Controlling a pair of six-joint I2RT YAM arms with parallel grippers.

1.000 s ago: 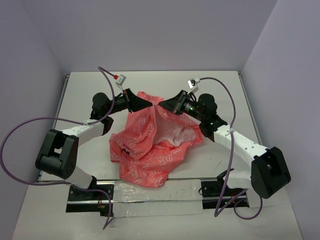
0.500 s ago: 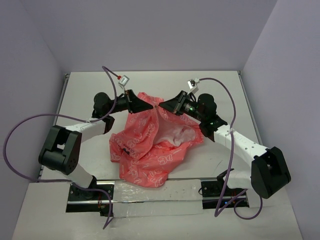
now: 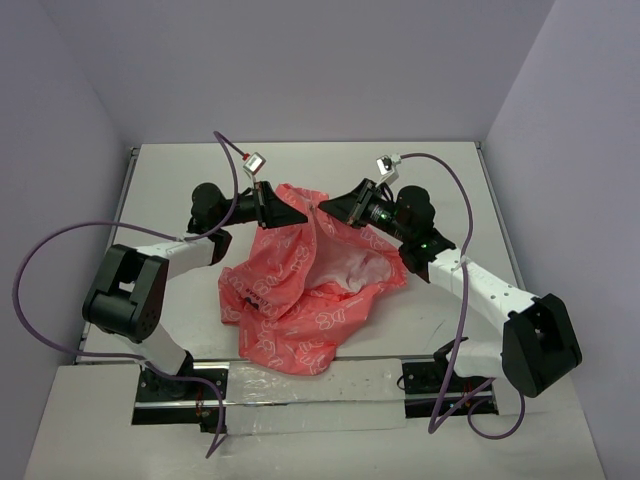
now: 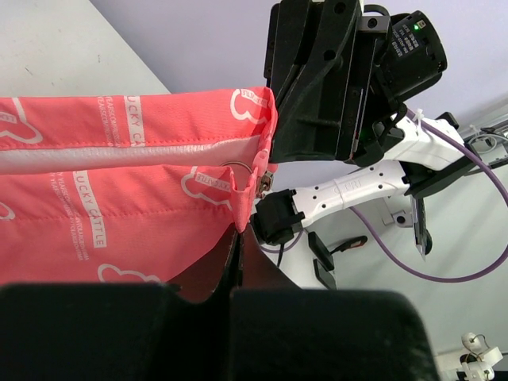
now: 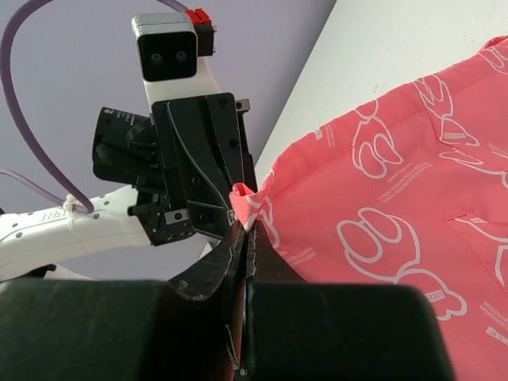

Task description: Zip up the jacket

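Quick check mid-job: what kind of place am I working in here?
Probably a lab robot cell, not a home: bare walls box in a plain white table, and two cabled arms handle a jacket on it.

The jacket [image 3: 310, 290] lies on the table [image 3: 460, 170], left tool [image 3: 303, 213] and right tool [image 3: 322, 207] together at its far edge.

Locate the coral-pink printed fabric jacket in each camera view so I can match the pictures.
Top external: the coral-pink printed fabric jacket sits in the centre, its far edge held between the left hand and the right hand.
Left wrist: it fills the left half.
Right wrist: it fills the right side.
Shared landmark: the pinched far edge where both hands meet.
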